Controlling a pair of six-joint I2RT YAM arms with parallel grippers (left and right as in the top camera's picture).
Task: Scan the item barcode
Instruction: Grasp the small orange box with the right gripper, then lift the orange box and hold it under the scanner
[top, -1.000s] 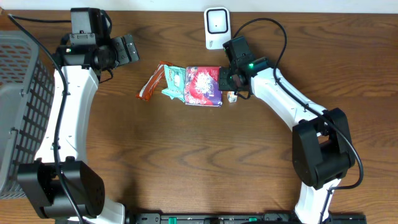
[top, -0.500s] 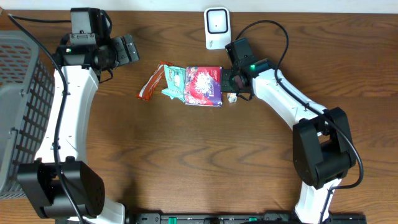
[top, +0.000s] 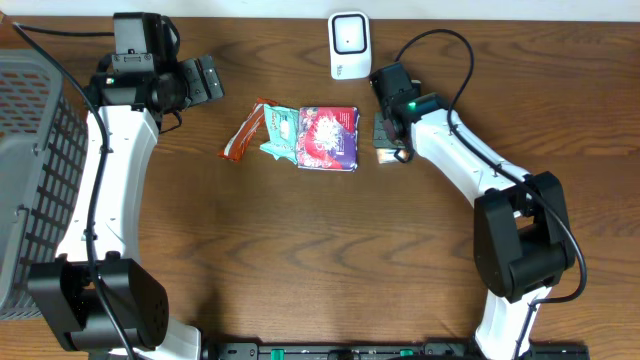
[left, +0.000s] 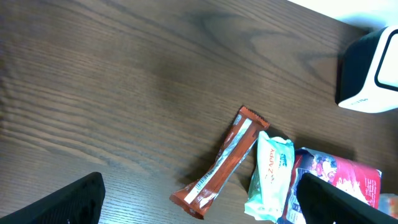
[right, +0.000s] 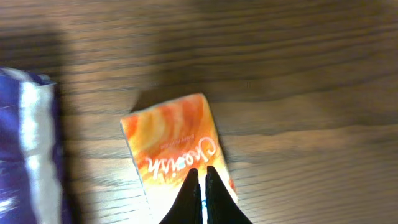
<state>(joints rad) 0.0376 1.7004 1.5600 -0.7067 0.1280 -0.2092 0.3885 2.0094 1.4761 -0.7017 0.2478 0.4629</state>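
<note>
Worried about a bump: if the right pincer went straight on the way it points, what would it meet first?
Most likely the orange packet: the right pincer, shut, points down at it in the wrist view. Whether the tips touch it now is unclear; the table lies beneath.

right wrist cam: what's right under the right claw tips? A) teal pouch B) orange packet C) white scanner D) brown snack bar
B: in the right wrist view the right claw, its tips pressed together, sits over the lower edge of the orange packet.
</note>
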